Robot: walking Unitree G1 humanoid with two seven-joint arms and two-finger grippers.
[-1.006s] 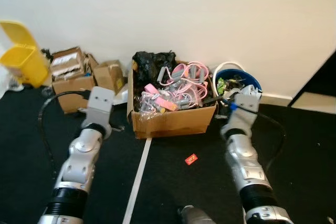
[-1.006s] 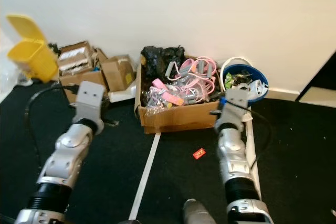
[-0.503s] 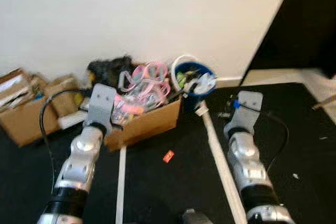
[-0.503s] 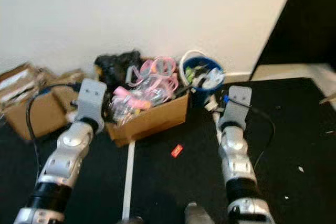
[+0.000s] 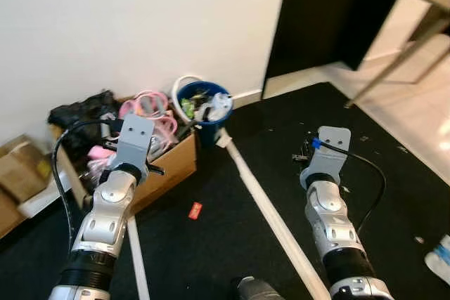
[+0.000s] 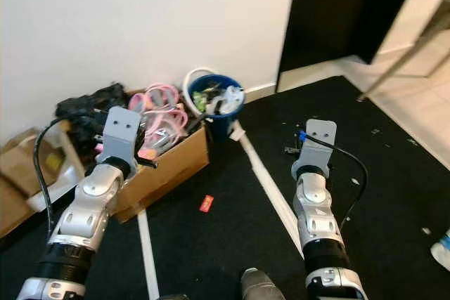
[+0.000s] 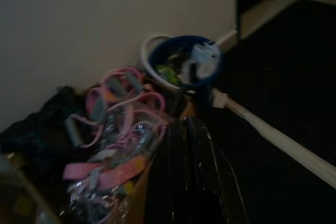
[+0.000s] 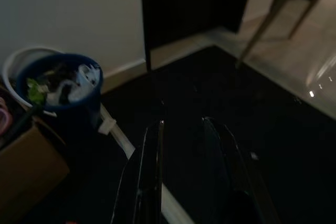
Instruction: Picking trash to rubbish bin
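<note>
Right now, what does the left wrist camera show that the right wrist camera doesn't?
Left wrist view: the pink bands heaped in the cardboard box and the left gripper, fingers shut together. Right wrist view: the dark doorway, the pale floor beyond it and the right gripper, fingers apart and holding nothing. Both show the full blue bucket, the white strip on the black floor and the white wall.
</note>
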